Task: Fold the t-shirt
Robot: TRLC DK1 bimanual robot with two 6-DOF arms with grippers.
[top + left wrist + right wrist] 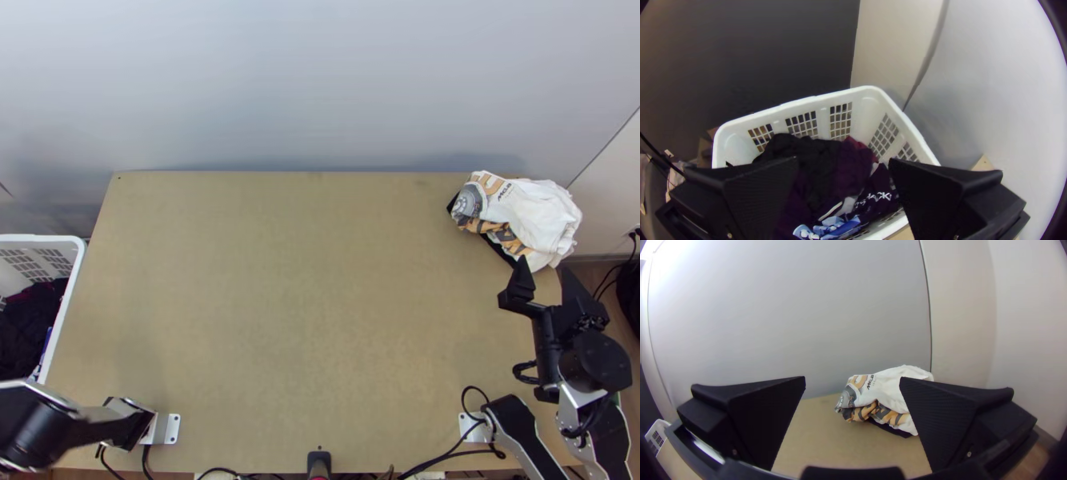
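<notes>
T-shirt point(538, 210) bunched at the far right corner of the surface point(304, 304), probably to spare folding room — right end effector point(853, 378) apart nearby, left end effector point(843, 159) apart above the basket point(818, 100), perhaps to fetch

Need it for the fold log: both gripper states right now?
Left gripper: open, holding nothing, facing the laundry basket.
Right gripper: open, holding nothing, bunched white cloth beyond it.
</notes>
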